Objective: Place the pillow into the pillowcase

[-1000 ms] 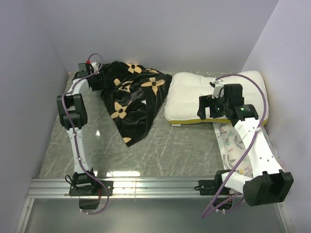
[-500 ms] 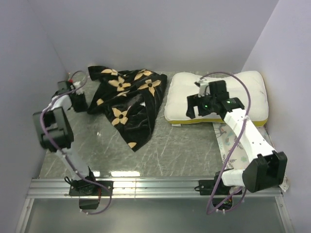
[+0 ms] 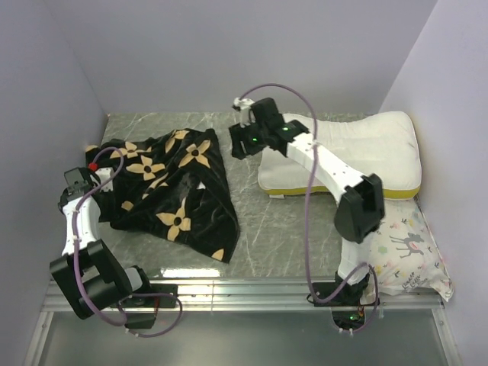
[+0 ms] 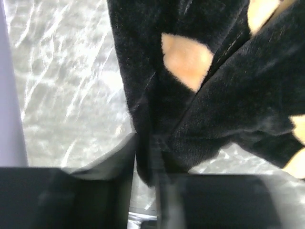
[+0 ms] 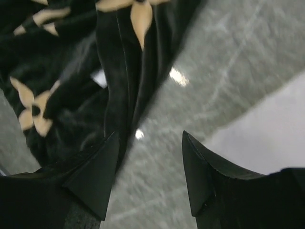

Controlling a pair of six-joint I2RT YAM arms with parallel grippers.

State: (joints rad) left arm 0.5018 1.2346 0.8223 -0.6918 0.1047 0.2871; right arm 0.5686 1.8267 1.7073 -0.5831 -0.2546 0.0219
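Note:
The black pillowcase (image 3: 168, 187) with tan flowers lies spread over the left half of the table. My left gripper (image 3: 88, 177) is at its left edge; in the left wrist view the gripper (image 4: 147, 160) is shut on a fold of the pillowcase (image 4: 219, 90). The white quilted pillow (image 3: 366, 149) with its yellow band lies at the back right. My right gripper (image 3: 234, 148) is open and empty over the table between pillow and pillowcase. In the right wrist view the gripper (image 5: 148, 140) has the pillowcase's edge (image 5: 109, 71) beside its left finger.
A deer-print pillow (image 3: 408, 248) lies at the near right corner. Purple walls close in the left, back and right. The marble tabletop (image 3: 282, 221) shows between the two fabrics. The metal rail (image 3: 244, 293) runs along the near edge.
My left arm has pulled the pillowcase from the back toward the near left, spreading it. My right arm has swung off the pillow to the far middle, uncovering the deer-print pillow.

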